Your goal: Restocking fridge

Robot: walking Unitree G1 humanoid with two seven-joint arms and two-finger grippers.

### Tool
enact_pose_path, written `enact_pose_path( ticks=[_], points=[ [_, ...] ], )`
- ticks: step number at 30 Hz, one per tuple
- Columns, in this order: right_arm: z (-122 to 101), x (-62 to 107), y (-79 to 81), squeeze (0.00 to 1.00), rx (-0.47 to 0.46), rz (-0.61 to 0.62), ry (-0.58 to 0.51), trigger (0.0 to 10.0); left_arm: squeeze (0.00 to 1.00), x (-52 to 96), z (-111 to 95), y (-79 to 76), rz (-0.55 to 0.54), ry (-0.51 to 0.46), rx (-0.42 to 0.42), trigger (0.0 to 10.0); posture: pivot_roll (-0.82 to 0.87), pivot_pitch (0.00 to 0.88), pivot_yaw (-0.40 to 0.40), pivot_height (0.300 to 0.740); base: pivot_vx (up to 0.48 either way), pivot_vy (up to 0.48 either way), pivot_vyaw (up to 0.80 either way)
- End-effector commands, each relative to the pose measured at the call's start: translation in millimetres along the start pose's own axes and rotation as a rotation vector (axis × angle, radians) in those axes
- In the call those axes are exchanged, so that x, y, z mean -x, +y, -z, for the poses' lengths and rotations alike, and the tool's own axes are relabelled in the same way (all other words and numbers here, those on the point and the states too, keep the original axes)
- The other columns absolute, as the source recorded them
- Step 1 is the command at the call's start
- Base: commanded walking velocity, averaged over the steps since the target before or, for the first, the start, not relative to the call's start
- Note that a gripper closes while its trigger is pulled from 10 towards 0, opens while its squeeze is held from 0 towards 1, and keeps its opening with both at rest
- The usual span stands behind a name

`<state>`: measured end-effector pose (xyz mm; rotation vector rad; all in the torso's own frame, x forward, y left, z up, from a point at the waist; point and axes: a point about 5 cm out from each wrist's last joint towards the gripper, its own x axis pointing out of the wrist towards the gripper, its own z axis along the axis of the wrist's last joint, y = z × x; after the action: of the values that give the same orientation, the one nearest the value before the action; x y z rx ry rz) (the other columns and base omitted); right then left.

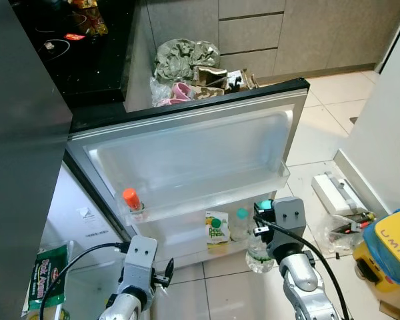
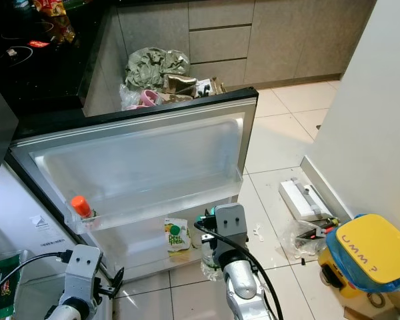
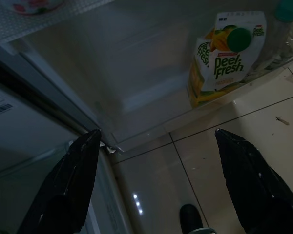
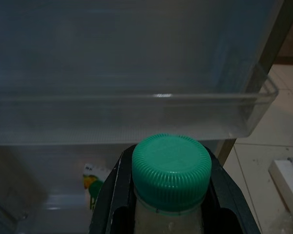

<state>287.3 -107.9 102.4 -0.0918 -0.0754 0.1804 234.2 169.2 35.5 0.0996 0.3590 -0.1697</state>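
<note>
Fridge door (image 1: 207, 153) stands swung wide open in the left eye view, its pale inner face towards the camera. On its upper shelf, at the left, sits an orange-capped bottle (image 1: 133, 202). On the lower shelf stand a Peel Fresh juice carton (image 1: 217, 233) and, just right of it, a clear bottle with a teal cap (image 1: 240, 225). The right gripper (image 1: 261, 230) is up at the right end of that lower shelf, and a clear plastic bottle (image 1: 259, 257) hangs beneath its wrist block. The left gripper (image 1: 165, 272) is low and near, left of the carton, above the floor tiles (image 1: 320, 127). Beyond the door lie crumpled bags (image 1: 183, 60) against grey cabinets (image 1: 253, 33). On the right, a yellow container (image 1: 390, 250) sits on the floor.

From the right eye view the same layout holds: carton (image 2: 177, 235) on the lower shelf, the right arm (image 2: 237, 273) just right of it.

Through the left wrist view the two black fingers (image 3: 68, 185) are spread wide with nothing between them, floor tile below, and the carton (image 3: 224, 58) ahead.

Through the right wrist view the fingers (image 4: 112, 195) pinch the neck of the bottle, whose ribbed green cap (image 4: 171, 165) is just before the door's clear shelf rail (image 4: 136, 117).
</note>
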Motion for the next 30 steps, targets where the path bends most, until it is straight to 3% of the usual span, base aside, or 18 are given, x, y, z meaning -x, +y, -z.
enact_pose_path(
  ticks=[1, 13, 17, 18, 19, 25, 28, 30],
  points=[
    [-1, 2.2, 5.3, 0.0, 0.017, -0.024, -0.01, 10.0, 0.0, 4.1, 9, 3.6, -0.011, 0.035, -0.011, 10.0, -0.08, 0.186, 0.071, 0.717, 0.0, 0.0, 0.0],
    [3, 4.6, 7.2, 0.0, 0.041, -0.033, -0.003, 10.0, 0.0, 3.0, 9, 3.7, -0.009, 0.034, -0.011, 10.0, -0.08, 0.186, 0.072, 0.677, 0.0, 0.0, 0.0],
    [1, 3.2, 5.2, 0.0, 0.05, -0.029, -0.011, 10.0, 0.0, 4.1, 5, -2.2, 0.052, 0.023, -0.007, 10.0, -0.08, 0.186, 0.072, 0.677, 0.0, 0.0, 0.0],
    [-3, 2.9, 5.9, 0.0, 0.047, -0.048, -0.026, 10.0, 0.0, 9.3, -1, -13.6, 0.18, -0.001, -0.011, 10.0, -0.08, 0.185, 0.071, 0.677, 0.0, 0.0, 0.0],
    [-3, 2.9, 5.9, 0.0, 0.047, -0.048, -0.026, 10.0, 0.0, 9.3, -1, -13.6, 0.18, -0.001, -0.011, 10.0, -0.08, 0.185, 0.071, 0.677, 0.0, 0.0, 0.0],
    [-16, 3.6, 15.5, 0.0, 0.041, -0.186, -0.063, 10.0, 0.0, 25.6, -33, -47.3, 0.518, -0.103, -0.069, 10.0, -0.08, 0.174, 0.07, 0.677, 0.0, 0.0, 0.0],
    [-18, 3.8, 17.0, 0.0, 0.04, -0.206, -0.069, 10.0, 0.0, 25.4, -37, -51.2, 0.542, -0.118, -0.079, 10.0, -0.08, 0.174, 0.07, 0.677, 0.0, 0.0, 0.0],
    [-31, 4.0, 25.8, 0.0, 0.001, -0.284, -0.102, 10.0, 0.0, 14.8, -47, -62.7, 0.548, -0.148, -0.074, 10.0, -0.09, 0.166, 0.069, 0.677, 0.0, 0.0, 0.0]
  ],
)
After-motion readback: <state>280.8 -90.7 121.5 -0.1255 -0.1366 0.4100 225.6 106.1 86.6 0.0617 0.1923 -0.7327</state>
